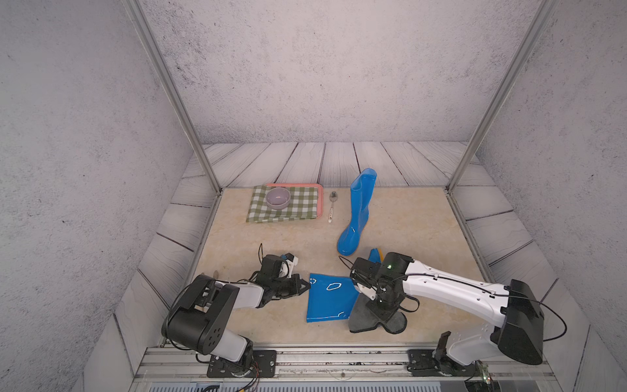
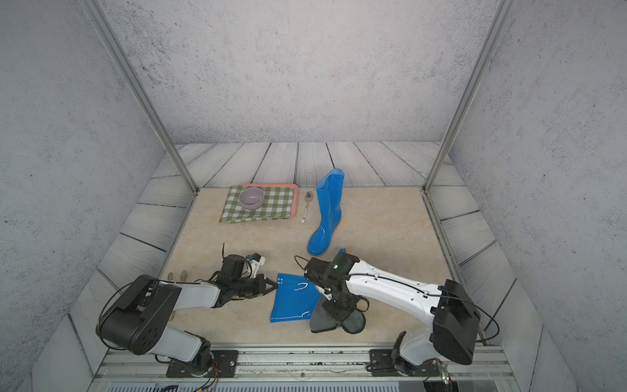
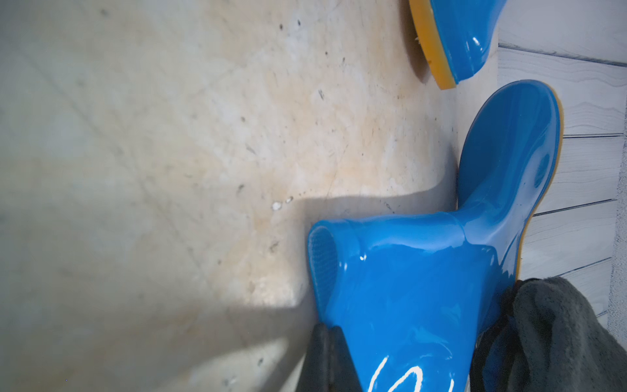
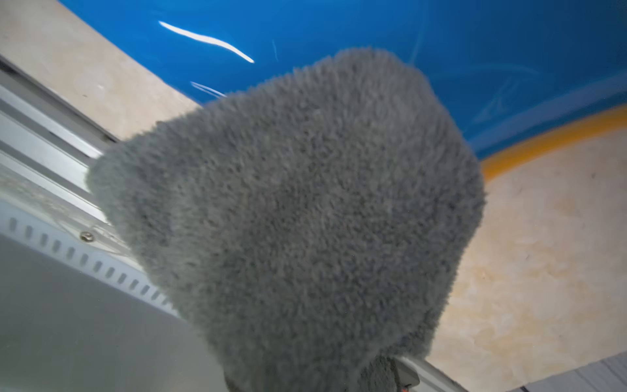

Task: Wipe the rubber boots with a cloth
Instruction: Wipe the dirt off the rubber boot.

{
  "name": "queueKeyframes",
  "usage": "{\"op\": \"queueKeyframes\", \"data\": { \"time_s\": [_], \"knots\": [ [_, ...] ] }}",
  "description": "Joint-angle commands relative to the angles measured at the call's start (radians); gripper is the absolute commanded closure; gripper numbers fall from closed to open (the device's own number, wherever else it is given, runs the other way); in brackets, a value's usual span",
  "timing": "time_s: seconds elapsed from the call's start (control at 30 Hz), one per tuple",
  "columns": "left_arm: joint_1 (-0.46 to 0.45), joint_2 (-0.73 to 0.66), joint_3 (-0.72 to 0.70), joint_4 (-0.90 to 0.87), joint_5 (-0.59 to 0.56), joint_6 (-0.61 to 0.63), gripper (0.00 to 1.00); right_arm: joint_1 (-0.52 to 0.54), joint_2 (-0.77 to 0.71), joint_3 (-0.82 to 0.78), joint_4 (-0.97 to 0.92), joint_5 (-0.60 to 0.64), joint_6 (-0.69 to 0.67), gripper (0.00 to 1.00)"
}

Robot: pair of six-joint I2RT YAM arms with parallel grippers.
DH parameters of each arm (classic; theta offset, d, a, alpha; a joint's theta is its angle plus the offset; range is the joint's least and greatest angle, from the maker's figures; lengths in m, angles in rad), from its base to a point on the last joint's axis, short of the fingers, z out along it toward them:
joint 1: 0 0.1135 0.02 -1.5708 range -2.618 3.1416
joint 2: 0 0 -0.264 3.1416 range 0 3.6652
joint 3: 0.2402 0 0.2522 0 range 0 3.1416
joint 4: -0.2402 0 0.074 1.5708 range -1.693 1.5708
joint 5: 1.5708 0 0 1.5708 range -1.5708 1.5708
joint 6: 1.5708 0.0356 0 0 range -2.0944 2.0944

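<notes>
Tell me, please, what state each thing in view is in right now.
Far glossy blue rubber boot: standing upright, untouched.
Near glossy blue rubber boot: lying on its side.
Dark grey fluffy cloth: bunched, against the near boot.
Left claw: shut on the near boot's rim.
Right claw: shut on the cloth.
Round lilac bowl: upright, looks empty.
Green-and-white checked cloth: spread flat over pink tray.
Metal spoon: lying flat.
</notes>
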Motion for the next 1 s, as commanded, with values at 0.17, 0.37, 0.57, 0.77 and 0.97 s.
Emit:
{"op": "queueKeyframes", "data": {
  "time_s": [0.17,0.37,0.57,0.77,0.97],
  "knots": [
    [0.016,0.013,-0.006,0.015,0.024,0.02,1.0,-0.03,0.01,0.009,-0.025,0.01,0.027,1.0],
    [0.021,0.026,-0.005,0.025,0.032,0.022,1.0,-0.032,0.019,0.023,-0.02,0.012,0.017,1.0],
    [0.025,0.043,-0.002,0.039,0.044,0.02,1.0,-0.032,0.042,0.155,-0.024,0.026,-0.015,1.0],
    [0.029,0.062,0.003,0.048,0.055,0.022,1.0,-0.002,0.154,0.296,0.035,-0.044,-0.086,1.0],
    [0.033,0.063,0.001,0.051,0.058,0.022,1.0,0.064,0.348,0.432,0.056,-0.062,-0.149,1.0]
  ]
}}
